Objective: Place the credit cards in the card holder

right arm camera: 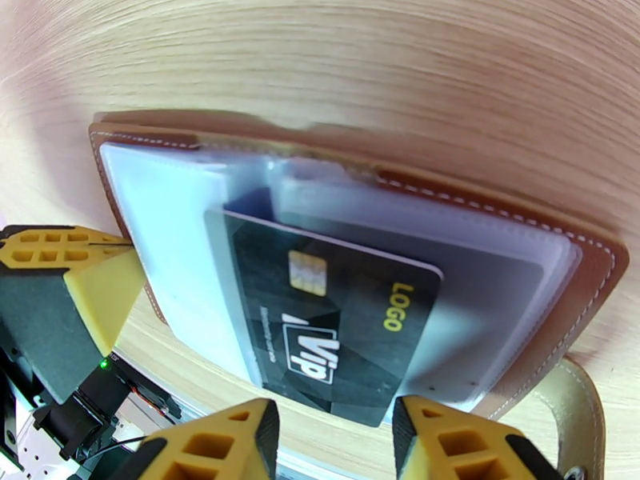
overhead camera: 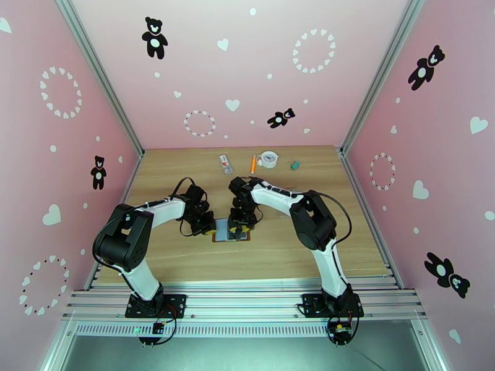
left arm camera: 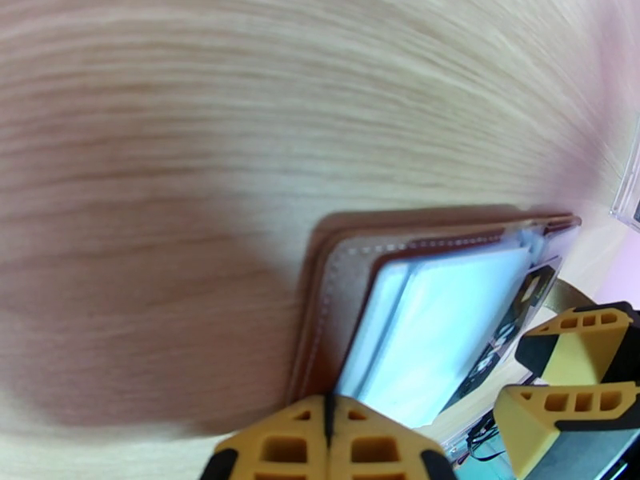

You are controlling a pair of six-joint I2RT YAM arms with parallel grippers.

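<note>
The brown card holder [overhead camera: 230, 232] lies open on the table between both grippers, its pale inner pockets [left arm camera: 432, 330] facing up. A black credit card [right arm camera: 344, 330] printed "VIP" and "LOGO" sits partly inside a clear pocket, and a grey card edge [right arm camera: 220, 258] shows beneath it. My right gripper [right arm camera: 334, 426] is open, with the black card's near end lying between its fingers. My left gripper [left arm camera: 328, 430] is shut, its tips resting at the card holder's [left arm camera: 320, 314] left edge with nothing visible between them. The snap tab [right arm camera: 578, 410] sticks out on the right.
At the back of the table lie a white-and-red packet [overhead camera: 226, 163], an orange pen [overhead camera: 253, 163], a white round clock [overhead camera: 269, 158] and a small green object [overhead camera: 295, 164]. A see-through plastic edge [left arm camera: 628, 186] shows at the right. Pink walls enclose three sides.
</note>
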